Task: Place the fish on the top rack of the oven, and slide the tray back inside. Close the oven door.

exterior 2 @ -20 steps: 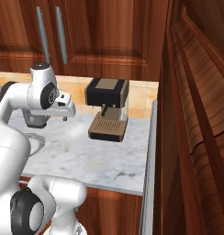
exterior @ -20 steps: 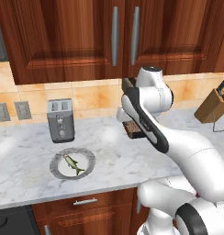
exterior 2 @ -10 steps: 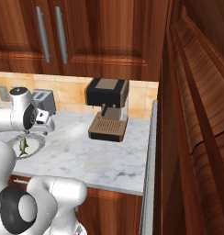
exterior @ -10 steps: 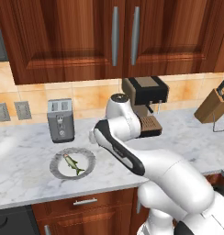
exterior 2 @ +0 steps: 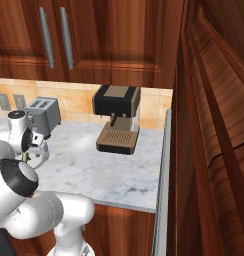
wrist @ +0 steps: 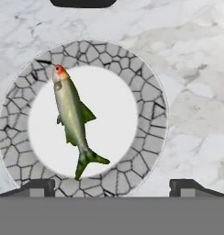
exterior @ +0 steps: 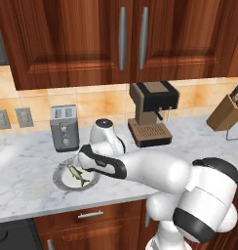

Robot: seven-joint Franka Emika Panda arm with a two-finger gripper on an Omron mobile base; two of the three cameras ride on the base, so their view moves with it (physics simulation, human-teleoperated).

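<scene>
Now that the arm has swung over the plate [wrist: 146, 78], the gripper [wrist: 109, 186] hangs above the fish [wrist: 72, 121], jaws spread, ready to descend.

One fish [wrist: 72, 120], one plate [wrist: 148, 137], one toaster [exterior: 64, 128], one coffee machine [exterior: 152, 112], one knife block [exterior: 228, 112], two wall outlets [exterior: 24, 117].

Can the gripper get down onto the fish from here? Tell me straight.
Probably yes: the gripper is open above the plate, and the fish lies uncovered on it, though left of centre between the fingertips.
</scene>
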